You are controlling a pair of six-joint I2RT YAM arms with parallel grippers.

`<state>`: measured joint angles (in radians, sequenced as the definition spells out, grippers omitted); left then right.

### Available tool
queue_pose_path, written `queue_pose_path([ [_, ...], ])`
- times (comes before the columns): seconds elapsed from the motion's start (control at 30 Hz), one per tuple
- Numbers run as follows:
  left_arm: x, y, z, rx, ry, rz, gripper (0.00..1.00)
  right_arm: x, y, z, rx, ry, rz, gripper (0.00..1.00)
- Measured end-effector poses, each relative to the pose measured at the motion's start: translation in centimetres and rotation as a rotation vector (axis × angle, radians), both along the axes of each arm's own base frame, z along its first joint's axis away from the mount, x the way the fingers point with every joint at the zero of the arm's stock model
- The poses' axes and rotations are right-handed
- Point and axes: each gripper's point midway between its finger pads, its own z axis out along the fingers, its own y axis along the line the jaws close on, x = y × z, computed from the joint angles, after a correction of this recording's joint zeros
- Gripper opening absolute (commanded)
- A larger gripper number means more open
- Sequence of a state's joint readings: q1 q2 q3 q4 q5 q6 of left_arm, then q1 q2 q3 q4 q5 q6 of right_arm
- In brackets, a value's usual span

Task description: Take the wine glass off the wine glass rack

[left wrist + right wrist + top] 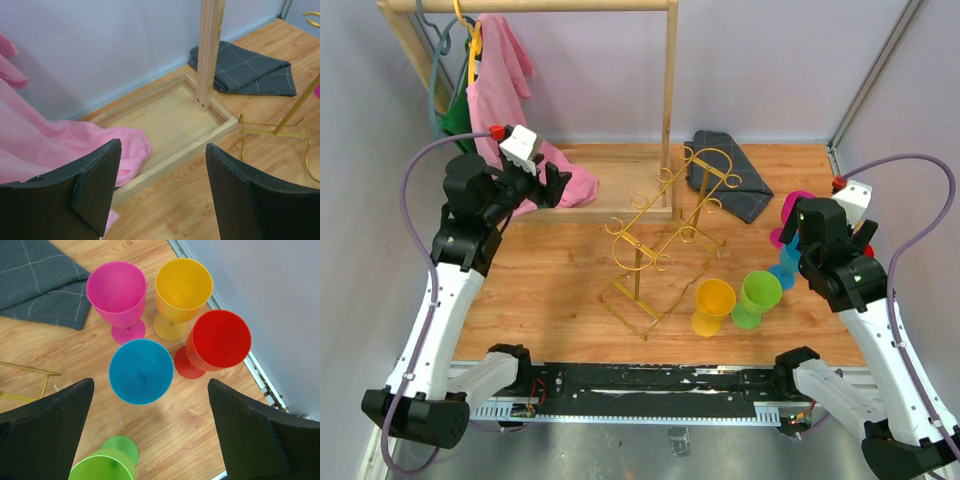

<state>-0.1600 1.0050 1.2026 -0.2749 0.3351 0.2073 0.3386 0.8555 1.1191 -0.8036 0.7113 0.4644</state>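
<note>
Right fingers [45, 425], matte black wedges, gape over smooth blue wine glass [141, 371].

Pink garment [498, 70] hangs on wooden clothes rack [669, 100]; grey cloth [730, 182] lies beside it

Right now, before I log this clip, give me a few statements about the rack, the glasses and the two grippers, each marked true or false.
1. A glass hangs on the wine glass rack. False: its hooks are bare in the top view.
2. The right gripper is open and holds nothing. True.
3. The blue glass lies on its side. False: it stands mouth up on the table.
4. The left gripper is open, with the pink cloth off to one side of it. True.
</note>
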Motion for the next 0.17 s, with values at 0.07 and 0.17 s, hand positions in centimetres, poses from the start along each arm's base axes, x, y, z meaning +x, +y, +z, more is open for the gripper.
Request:
queue_pose_path([
  [0.07, 0.4, -0.3, -1.5, -0.024, 0.036, -0.005, 0.74, -0.4, -0.4, -0.6, -0.002, -0.002, -0.021, 0.99],
  [0.17, 1.1, -0.9, -4.0, -0.055, 0.101, -0.018, 0.74, -1.1, -0.8, -2.1, -0.005, 0.015, -0.046, 0.98],
])
